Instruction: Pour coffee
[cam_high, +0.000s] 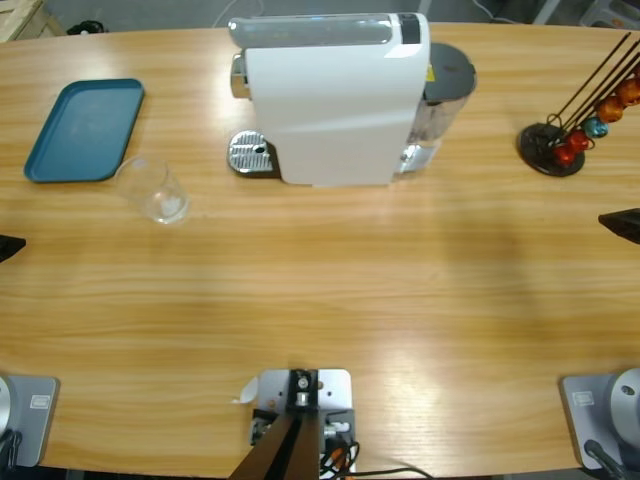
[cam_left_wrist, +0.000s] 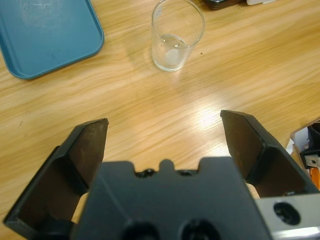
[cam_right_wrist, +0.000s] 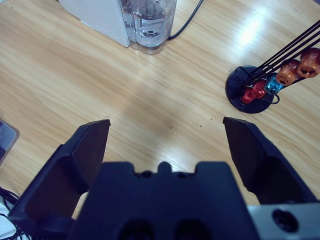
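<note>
The left gripper (cam_left_wrist: 164, 131) is spread wide over bare table (cam_high: 330, 290), holding nothing; the right gripper (cam_right_wrist: 166, 135) is spread and empty too. In the high view only dark jaw tips show at the side edges. The glass tumbler (cam_left_wrist: 177, 35) stands near the table's far left corner, just beside the blue tray (cam_high: 84, 130); it holds no coffee. The white coffee machine (cam_high: 335, 100) sits at the far edge's middle, the capsule rack (cam_right_wrist: 260, 82) cut off at the right.
</note>
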